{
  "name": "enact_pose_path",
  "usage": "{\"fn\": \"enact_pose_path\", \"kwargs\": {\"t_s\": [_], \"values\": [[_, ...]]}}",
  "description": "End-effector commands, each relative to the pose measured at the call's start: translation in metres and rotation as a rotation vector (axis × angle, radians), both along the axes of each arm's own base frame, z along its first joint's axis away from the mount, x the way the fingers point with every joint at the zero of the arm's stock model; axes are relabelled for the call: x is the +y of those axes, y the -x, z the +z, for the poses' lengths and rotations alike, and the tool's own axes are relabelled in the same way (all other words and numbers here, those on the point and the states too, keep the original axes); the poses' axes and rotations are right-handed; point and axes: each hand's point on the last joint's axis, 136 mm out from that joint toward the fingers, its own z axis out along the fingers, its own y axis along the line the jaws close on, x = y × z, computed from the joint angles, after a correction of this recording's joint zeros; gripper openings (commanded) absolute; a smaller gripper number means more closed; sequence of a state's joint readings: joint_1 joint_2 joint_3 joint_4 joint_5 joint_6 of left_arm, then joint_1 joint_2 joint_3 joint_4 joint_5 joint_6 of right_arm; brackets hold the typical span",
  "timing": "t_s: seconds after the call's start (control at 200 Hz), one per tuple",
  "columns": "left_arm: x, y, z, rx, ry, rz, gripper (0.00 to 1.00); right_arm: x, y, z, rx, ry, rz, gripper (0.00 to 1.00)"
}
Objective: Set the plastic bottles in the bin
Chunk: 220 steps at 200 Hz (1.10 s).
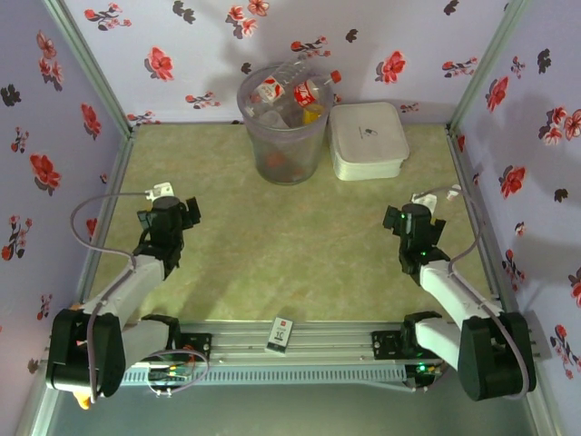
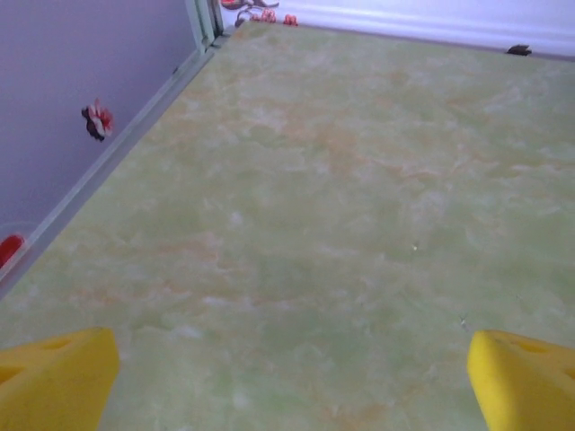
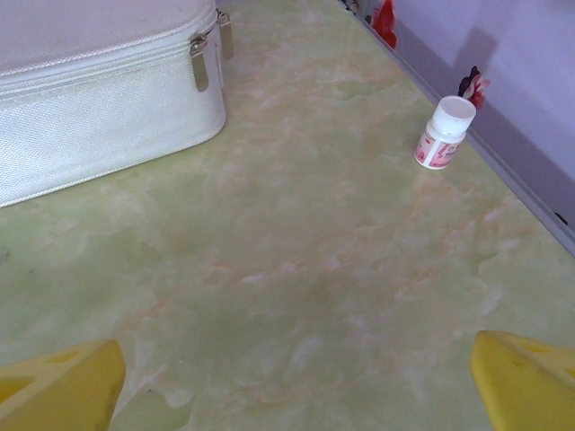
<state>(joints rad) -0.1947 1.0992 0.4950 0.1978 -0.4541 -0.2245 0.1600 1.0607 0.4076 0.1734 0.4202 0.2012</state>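
A white rounded-square box (image 1: 368, 139) is seen set flat toward the back of a green marbled tabletop (image 1: 272, 254), which is enclosed by pale walls (image 1: 163, 54) printed with red and black flowers. A small black-and-white card (image 1: 280, 334) with a red mark is laid on the metal rail (image 1: 336, 343) at the near edge.

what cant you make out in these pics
- Top view: the count of bottles in the bin; they overlap and the cloudy wall blurs the lower ones.
- Top view: print on the card; too small.
- Right wrist view: the white box is cut off by the top and left edges; the small bottle label is too small to read.
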Motion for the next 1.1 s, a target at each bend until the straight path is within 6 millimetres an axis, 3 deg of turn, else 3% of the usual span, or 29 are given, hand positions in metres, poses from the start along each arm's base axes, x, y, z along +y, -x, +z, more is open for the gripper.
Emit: {"fn": "enact_pose_path", "kwargs": {"t_s": [0.0, 0.245, 0.43, 0.62, 0.87, 1.095], "values": [[0.009, -0.007, 0.005, -0.052, -0.079, 0.011, 1.00, -0.005, -0.007, 0.005, -0.055, 0.032, -0.023, 0.99], [0.023, -0.012, -0.027, -0.063, -0.080, 0.059, 1.00, -0.007, -0.012, 0.001, -0.071, 0.066, -0.024, 0.99], [0.030, -0.032, -0.026, -0.062, -0.130, 0.077, 1.00, -0.005, -0.021, -0.008, -0.066, 0.078, -0.014, 0.99], [0.032, -0.046, -0.028, -0.077, -0.167, 0.071, 1.00, -0.008, -0.033, -0.001, -0.123, 0.118, -0.027, 0.99], [0.034, -0.049, -0.037, -0.062, -0.166, 0.071, 1.00, -0.009, -0.050, 0.002, -0.184, 0.127, -0.022, 0.99], [0.033, -0.050, -0.037, -0.065, -0.162, 0.064, 1.00, -0.008, -0.052, -0.010, -0.203, 0.118, 0.000, 0.99]]}}
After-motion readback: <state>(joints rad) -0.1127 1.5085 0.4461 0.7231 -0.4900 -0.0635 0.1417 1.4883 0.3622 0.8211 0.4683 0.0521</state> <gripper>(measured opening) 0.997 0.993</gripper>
